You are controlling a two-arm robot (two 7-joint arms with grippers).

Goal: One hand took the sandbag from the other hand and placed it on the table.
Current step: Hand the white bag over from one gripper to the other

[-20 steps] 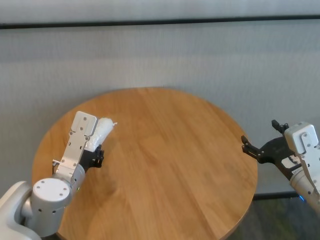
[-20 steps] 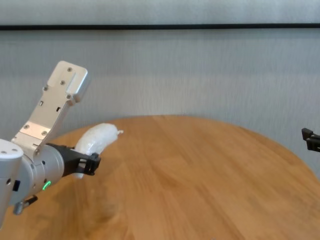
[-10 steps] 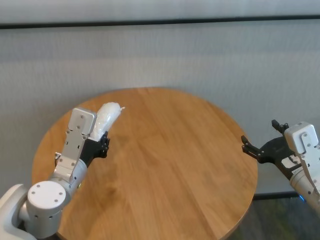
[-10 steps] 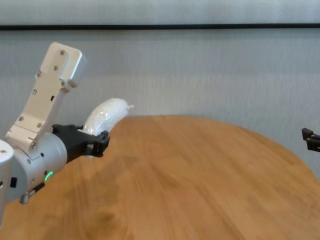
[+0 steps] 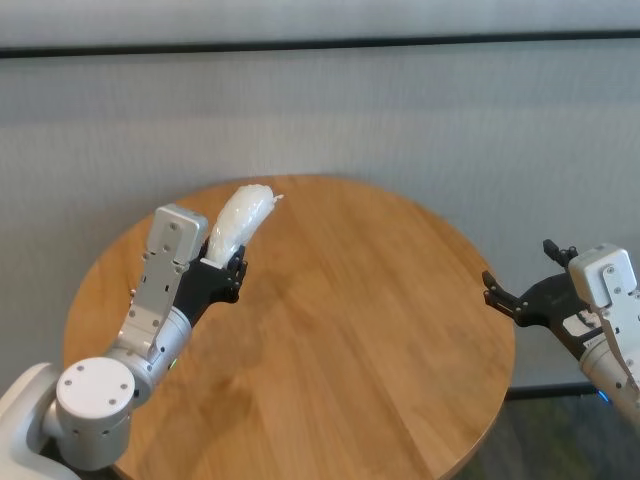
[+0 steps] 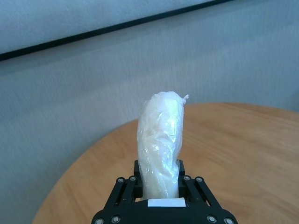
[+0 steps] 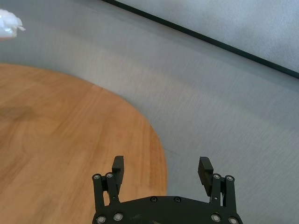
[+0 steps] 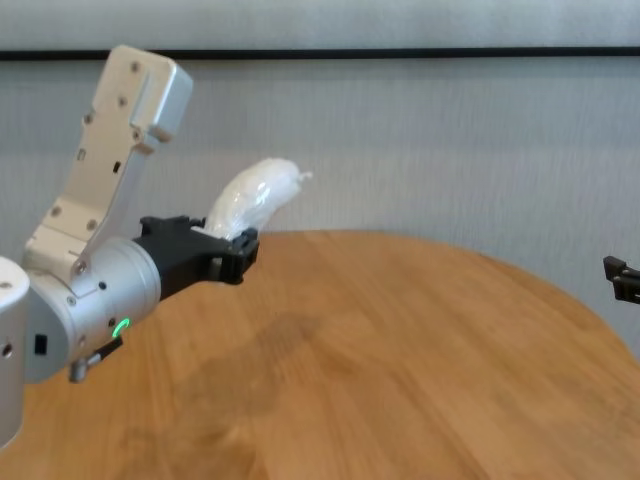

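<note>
Sandbag [image 5: 240, 222] clamped by its base in left gripper [image 5: 222, 272], up above table [image 5: 350, 330] left edge; right gripper [image 5: 515, 298] spread wide off right edge; long unsupported end, could sag or slip at handover.

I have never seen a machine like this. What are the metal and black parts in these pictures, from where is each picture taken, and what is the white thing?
This is a robot with two arms; each ends in a black two-finger gripper. Two pictures come from cameras on its head and chest, looking at a large round table with a light brown wood-grain top. The other two come from cameras on the wrists, looking along the fingers.

The left gripper, on the silver wrist with a green light, is shut on a small white lumpy sandbag and holds it in the air above the table, tip pointing away from the robot. The right gripper is open and holds nothing, beside the table's right edge. I see nothing lying on the table itself.
</note>
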